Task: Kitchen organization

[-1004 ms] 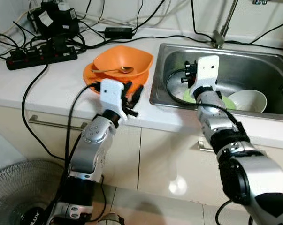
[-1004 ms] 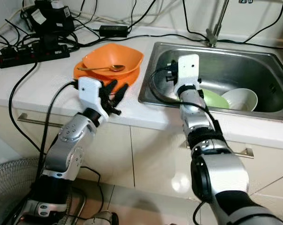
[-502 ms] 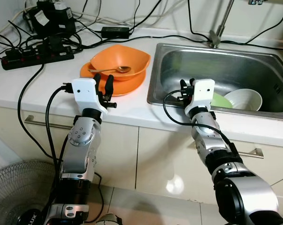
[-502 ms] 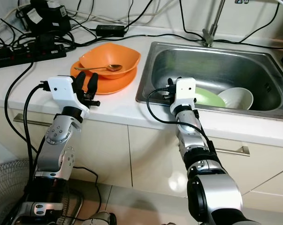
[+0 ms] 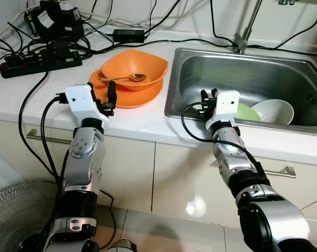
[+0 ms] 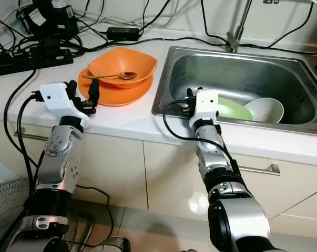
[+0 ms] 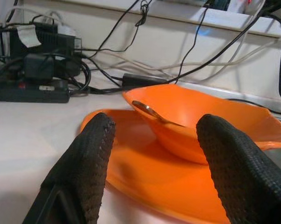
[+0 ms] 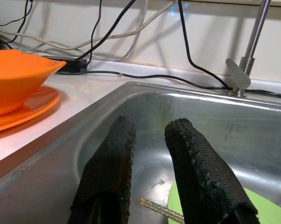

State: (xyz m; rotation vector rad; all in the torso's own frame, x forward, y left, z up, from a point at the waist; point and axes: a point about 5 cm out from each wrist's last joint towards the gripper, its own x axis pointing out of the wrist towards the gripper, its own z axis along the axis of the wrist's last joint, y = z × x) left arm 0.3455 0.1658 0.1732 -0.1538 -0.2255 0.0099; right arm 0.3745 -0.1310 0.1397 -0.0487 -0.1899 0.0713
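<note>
On the white tabletop (image 5: 21, 89) an orange bowl (image 5: 136, 67) holding a spoon (image 5: 128, 79) sat on an orange plate (image 5: 128, 94), beside the steel sink (image 5: 242, 73). The left pincer (image 7: 152, 154) gaped empty before the plate; the right pincer (image 8: 149, 154), nearly closed and empty, pointed into the sink above a green plate (image 5: 247, 112) and white bowl (image 5: 276, 110). Cables and a power strip (image 5: 40, 60) crowded the tabletop's back.
</note>
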